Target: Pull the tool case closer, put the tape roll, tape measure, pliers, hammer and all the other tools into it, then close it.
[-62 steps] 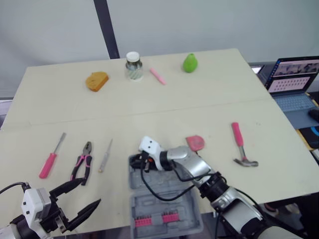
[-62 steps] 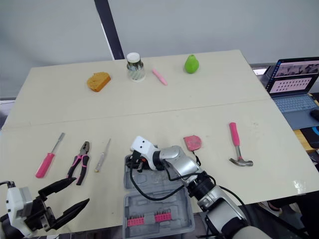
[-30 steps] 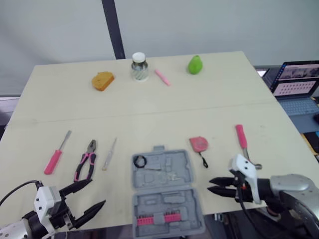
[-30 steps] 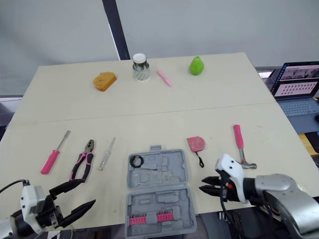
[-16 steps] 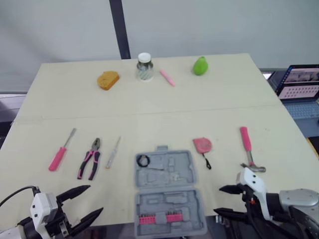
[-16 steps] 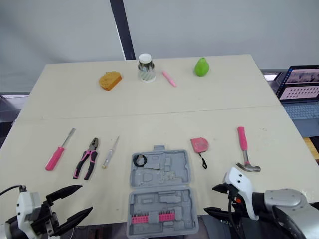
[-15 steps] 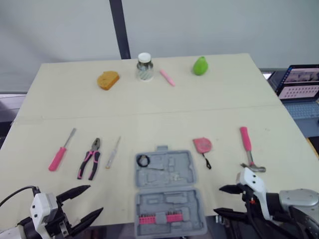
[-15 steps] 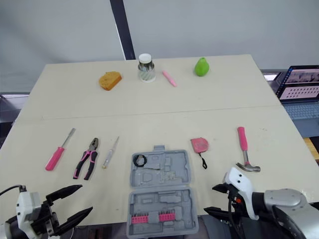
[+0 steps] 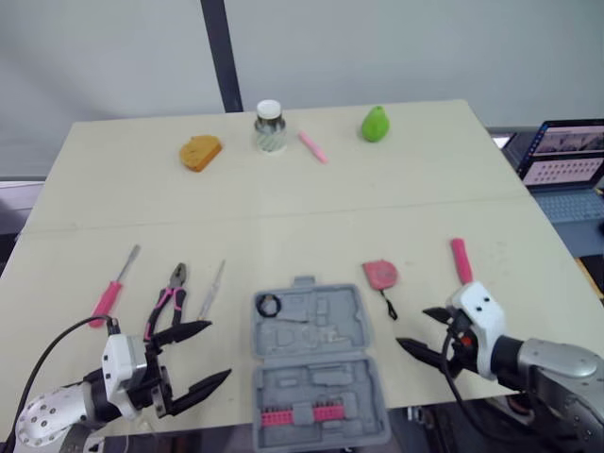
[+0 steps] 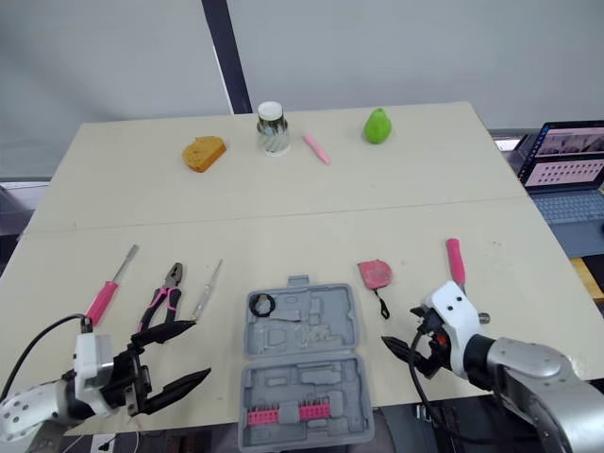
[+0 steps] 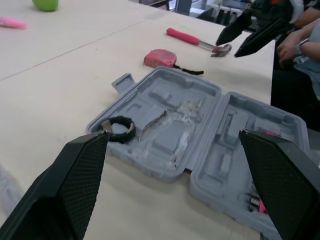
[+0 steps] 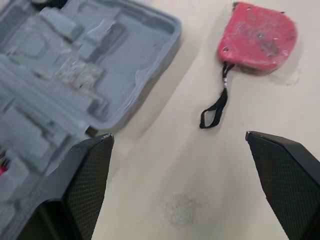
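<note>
As I look down through the head cameras, tool case: a grey moulded plastic case (image 9: 332, 313) lies open and flat at lower centre of the frame, near the table's front edge.
Case contents: a small black tape roll (image 9: 269, 305) sits in the upper left corner of the far half; a row of pink bits (image 9: 302, 415) runs along the near half.
Tape measure: the flat pink tape measure (image 9: 380, 275) lies on the pale table (image 9: 377, 208) just right of the case's upper right corner, its black strap trailing toward the bottom of the frame.
Hammer: the pink-handled hammer (image 9: 461, 259) lies right of the tape measure; its head is hidden behind my right arm's wrist.
Pliers: the pink-handled pliers (image 9: 173, 291) lie left of the case, between a pink-handled screwdriver (image 9: 113, 291) and a slim pale-handled screwdriver (image 9: 212, 288).
Left gripper: at lower left, the left gripper (image 9: 219, 350) has its fingers spread wide and holds nothing; the upper tip is just below the pliers' handles.
Right gripper: at lower right, just right of the case, the right gripper (image 9: 411, 327) is spread and empty, pointing toward the case.
Far edge: a slice of bread, a lidded glass jar (image 9: 269, 125), a pink pen (image 9: 311, 146) and a green pear (image 9: 375, 123) stand in a row at upper centre.
</note>
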